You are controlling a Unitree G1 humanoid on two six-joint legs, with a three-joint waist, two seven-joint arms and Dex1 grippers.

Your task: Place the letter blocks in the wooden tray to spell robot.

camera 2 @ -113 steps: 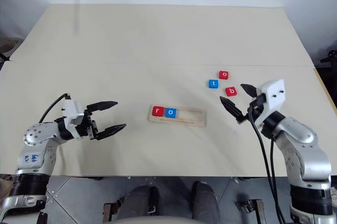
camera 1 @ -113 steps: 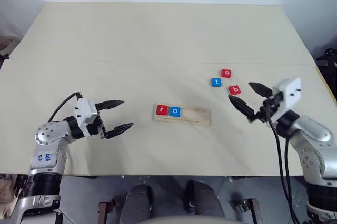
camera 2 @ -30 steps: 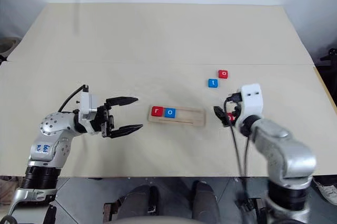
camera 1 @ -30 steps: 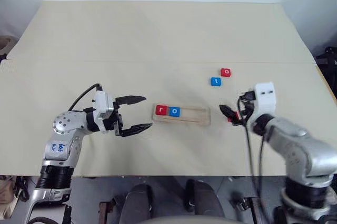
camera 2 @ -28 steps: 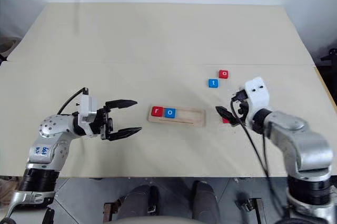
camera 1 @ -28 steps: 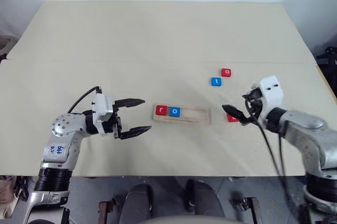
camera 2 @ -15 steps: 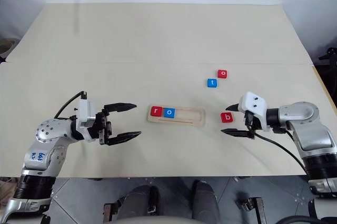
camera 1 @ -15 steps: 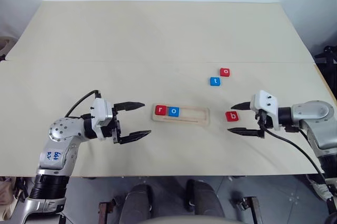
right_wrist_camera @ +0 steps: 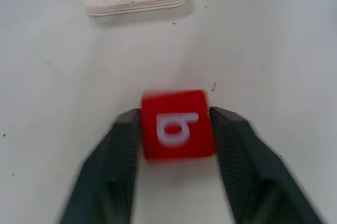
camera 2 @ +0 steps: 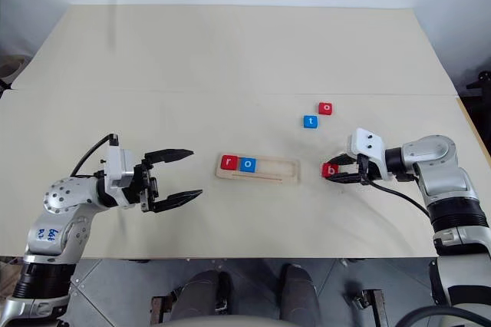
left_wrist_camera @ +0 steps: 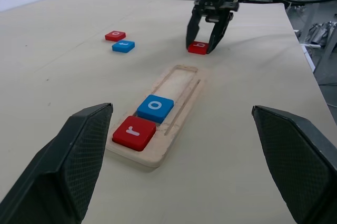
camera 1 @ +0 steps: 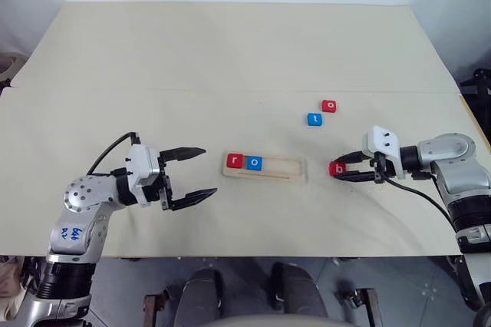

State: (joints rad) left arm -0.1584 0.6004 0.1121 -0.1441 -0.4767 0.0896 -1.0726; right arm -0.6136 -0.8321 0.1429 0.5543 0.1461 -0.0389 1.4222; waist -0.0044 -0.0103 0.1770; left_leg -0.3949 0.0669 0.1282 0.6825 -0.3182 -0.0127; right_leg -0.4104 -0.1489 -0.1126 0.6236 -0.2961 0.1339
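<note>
The wooden tray [camera 1: 285,172] lies mid-table with a red r block [camera 1: 235,161] and a blue o block [camera 1: 254,163] at its left end. A red b block [right_wrist_camera: 177,125] rests on the table just right of the tray. My right gripper [right_wrist_camera: 175,116] is shut on it, one finger pressed to each side. Farther back lie a blue t block [camera 1: 314,119] and a red o block [camera 1: 329,105]. My left gripper [camera 1: 209,171] hovers open and empty, left of the tray.
The tray's groove [left_wrist_camera: 183,83] is bare from the blue o block to its right end. Wide bare tabletop [camera 1: 230,58] stretches behind the tray. The table's front edge [camera 1: 253,254] runs close below both arms.
My right gripper, open on either side of the b block half a second ago, has closed onto it. Before that the right wrist rolled and sank to the table. The left arm shifted sideways and rose a little.
</note>
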